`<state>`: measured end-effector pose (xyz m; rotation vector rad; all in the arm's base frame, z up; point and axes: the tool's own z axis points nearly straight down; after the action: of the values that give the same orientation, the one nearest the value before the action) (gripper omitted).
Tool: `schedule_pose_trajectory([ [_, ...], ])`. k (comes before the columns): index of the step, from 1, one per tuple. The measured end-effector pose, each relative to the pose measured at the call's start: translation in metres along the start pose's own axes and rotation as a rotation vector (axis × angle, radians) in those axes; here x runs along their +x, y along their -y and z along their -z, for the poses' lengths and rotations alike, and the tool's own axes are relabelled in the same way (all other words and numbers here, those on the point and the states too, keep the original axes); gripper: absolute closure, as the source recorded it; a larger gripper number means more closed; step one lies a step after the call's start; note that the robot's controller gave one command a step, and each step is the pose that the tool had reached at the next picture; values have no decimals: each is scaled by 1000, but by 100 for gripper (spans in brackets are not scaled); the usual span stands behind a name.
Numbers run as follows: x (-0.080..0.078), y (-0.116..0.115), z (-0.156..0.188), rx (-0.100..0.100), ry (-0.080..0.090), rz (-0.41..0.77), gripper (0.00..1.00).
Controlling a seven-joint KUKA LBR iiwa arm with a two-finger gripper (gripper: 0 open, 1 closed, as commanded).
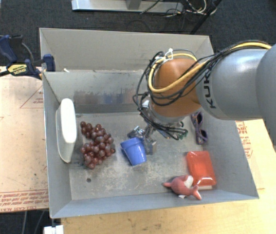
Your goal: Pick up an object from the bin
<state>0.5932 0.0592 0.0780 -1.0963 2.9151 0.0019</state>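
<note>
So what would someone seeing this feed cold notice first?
The big grey arm, reaching in from the right, with its end effector down beside a blue cup lying on its side mid-bin. Then the dark red bunch of grapes left of the cup, and the red block with a pink toy animal at the front right.

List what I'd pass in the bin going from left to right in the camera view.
White oblong bar → bunch of dark red grapes → blue cup → pink toy animal → red box. The purple thing by the right wall overlaps the box, so it is left out.
</note>
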Motion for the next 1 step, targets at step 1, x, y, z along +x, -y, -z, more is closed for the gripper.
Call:
schedule_pose_trajectory([
  [1,1,-1,2,-2,-4,0,100],
])
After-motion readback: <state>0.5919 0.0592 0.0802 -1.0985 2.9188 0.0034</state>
